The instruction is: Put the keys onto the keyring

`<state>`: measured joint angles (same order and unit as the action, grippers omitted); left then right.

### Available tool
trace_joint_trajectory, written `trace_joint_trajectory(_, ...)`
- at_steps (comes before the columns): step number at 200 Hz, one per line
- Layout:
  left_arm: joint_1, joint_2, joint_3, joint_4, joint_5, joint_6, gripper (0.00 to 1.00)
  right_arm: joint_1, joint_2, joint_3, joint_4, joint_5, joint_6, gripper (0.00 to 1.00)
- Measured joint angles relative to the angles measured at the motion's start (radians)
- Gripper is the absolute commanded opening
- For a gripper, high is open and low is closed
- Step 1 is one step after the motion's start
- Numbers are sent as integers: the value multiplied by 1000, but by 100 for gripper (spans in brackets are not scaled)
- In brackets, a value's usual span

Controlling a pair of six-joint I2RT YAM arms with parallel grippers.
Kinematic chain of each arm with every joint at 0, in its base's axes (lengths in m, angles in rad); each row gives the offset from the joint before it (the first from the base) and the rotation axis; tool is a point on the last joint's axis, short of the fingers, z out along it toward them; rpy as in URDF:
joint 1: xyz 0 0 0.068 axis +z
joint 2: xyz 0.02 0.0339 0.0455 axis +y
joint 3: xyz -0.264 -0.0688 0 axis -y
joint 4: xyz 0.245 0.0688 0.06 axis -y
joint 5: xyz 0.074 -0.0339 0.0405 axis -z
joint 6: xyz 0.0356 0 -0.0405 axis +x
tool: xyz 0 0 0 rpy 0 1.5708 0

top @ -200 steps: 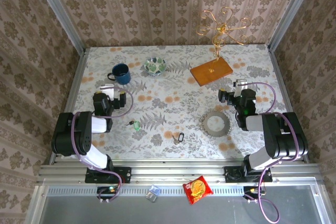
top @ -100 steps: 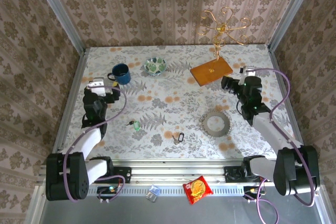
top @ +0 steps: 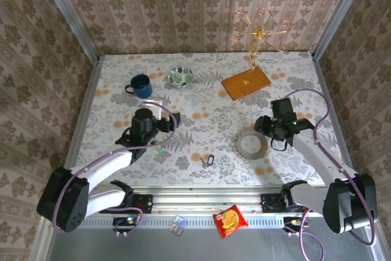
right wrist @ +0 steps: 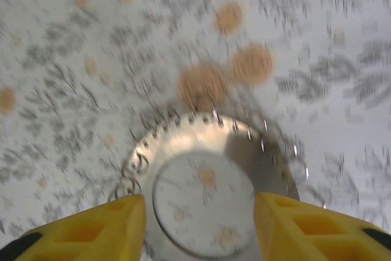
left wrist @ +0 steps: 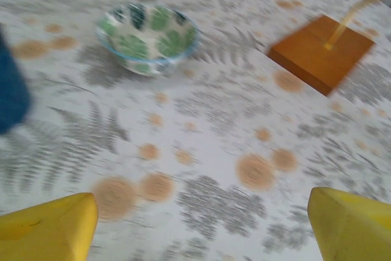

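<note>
In the top view, the left gripper [top: 167,121], left of centre, sits just above the green key [top: 159,147] and points away from it. It may pass over the tiny key. The right gripper [top: 264,128] hovers at the upper right edge of the toothed metal ring [top: 250,145]. A small dark loop [top: 208,160], probably the keyring, lies lower centre, well apart from both.

In the left wrist view, the fingers [left wrist: 49,227] stand wide apart and empty, facing the bowl [left wrist: 146,38]. Descending here would likely miss.

In the right wrist view, the fingers [right wrist: 91,230] are apart and empty over the toothed ring. Closing here could snag its teeth.
</note>
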<state>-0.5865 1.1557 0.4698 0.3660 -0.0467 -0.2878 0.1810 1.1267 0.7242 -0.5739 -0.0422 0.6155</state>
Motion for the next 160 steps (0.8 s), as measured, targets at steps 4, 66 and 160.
trace_joint_trajectory(4, -22, 13, 5, 0, -6, -9, 89, 3, 0, -1, -14, -2, 5, 42)
trace_joint_trajectory(66, -265, 210, 83, 37, -146, -103, 88, 167, 38, -39, -100, -56, 84, 35)
trace_joint_trajectory(160, -297, 287, 109, 113, -221, -194, 86, 503, 285, 58, -185, 88, 36, 32)
